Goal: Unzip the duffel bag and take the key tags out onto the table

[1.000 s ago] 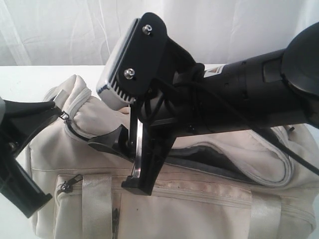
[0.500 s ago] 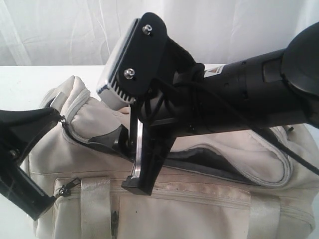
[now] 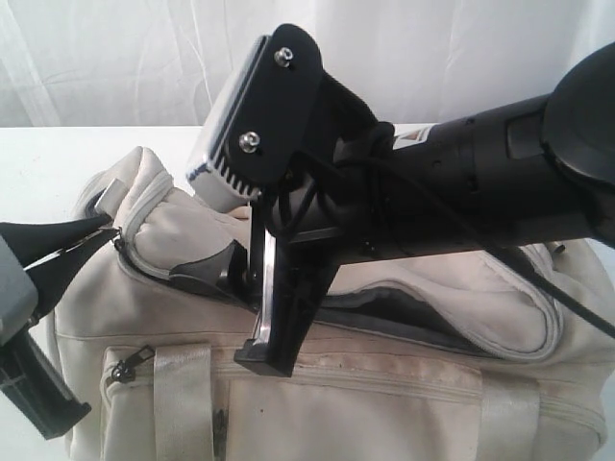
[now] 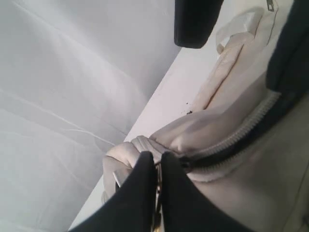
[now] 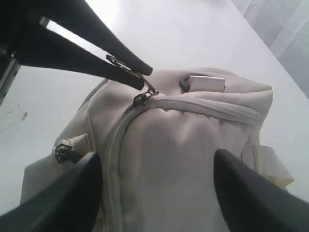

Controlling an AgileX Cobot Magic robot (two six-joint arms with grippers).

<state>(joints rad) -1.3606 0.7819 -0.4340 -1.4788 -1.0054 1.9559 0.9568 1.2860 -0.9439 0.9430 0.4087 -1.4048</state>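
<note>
your left hand (image 3: 104, 229) is pinched shut on the zipper pull (image 3: 120, 225) at the l end of the duffel bag (image 3: 384, 403). its tips are tight together w/ the metal tab between them, clearest in the right wrist view. the bag sits on the white counter (image 3: 48, 163), long side toward the exterior cam. the top zip is parted along the middle and r part, and dark grey lining (image 3: 404, 317) shows in the gap. at the l end the teeth run closed up to the pull. your right hand (image 3: 221, 320) reaches across the middle and comes down onto the top of the bag w/ its jaws spread wide. one finger (image 3: 264, 351) stands near the front edge of the opening, the other (image 3: 207, 274) lies on the puffed fabric toward the pull. it's gripping nothing, only cream cloth bulges between the fingers.
</note>
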